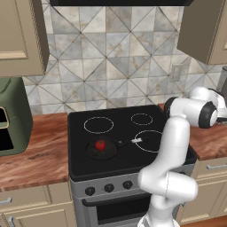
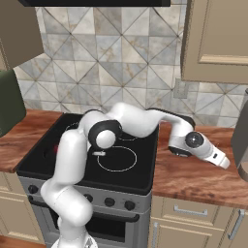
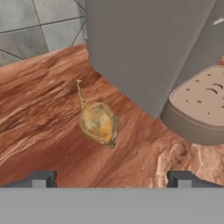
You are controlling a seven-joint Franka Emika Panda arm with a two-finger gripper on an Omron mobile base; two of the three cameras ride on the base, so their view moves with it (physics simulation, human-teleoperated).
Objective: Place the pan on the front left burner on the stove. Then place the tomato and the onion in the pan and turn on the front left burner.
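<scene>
While the small round black frying pan [image 1: 101, 148] sits on the front left burner ring of the black glass-top stove [image 1: 80, 164], the small bright red tomato [image 1: 100, 145] lies inside it, and the pan's thin handle points right; the white arm reaches right across the stove to the wood-grain bench [image 3: 39, 113]; the gripper [image 3: 111, 178] hangs above that bench with its jaws spread wide, gripping nothing; the yellowish-tan onion [image 3: 98, 121] lies on the bench just beyond the fingertips, near a grey appliance [image 3: 140, 48] with a perforated tan tray at its foot.
</scene>
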